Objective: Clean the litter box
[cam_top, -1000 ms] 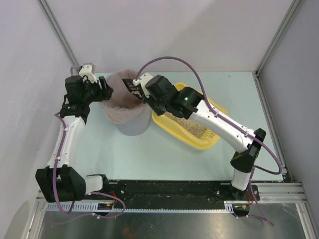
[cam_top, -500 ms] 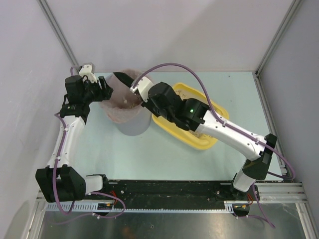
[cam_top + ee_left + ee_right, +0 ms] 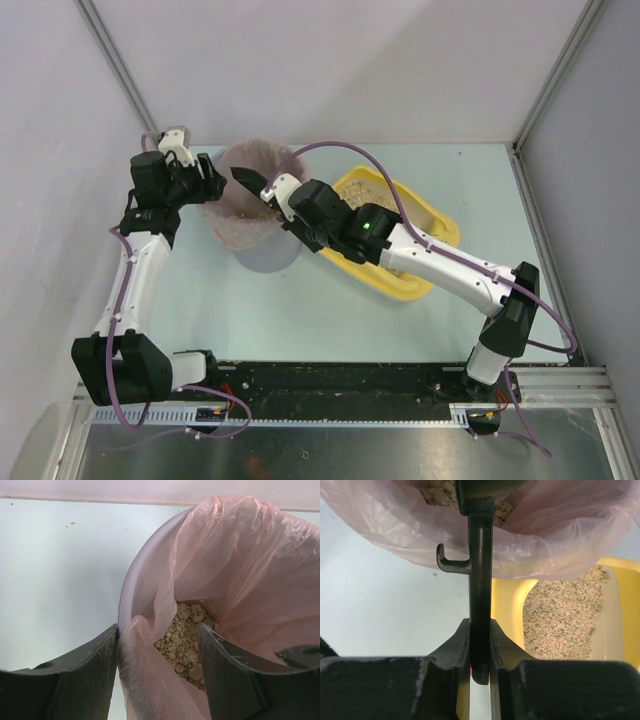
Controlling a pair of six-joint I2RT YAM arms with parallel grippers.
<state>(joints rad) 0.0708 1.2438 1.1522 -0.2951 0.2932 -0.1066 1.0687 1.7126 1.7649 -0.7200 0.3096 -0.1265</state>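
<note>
- At bottom centre, your right gripper [image 3: 480, 630] pinches the handle of the black scoop [image 3: 480, 565], which runs straight up.
- A pink bag [image 3: 395, 525] spans the top of the frame.
- At right sits the yellow litter box [image 3: 507, 600], holding beige litter [image 3: 565, 615].

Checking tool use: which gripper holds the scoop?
The right gripper, shut on the black scoop; the left gripper straddles the rim of the pink-lined bin.
</note>
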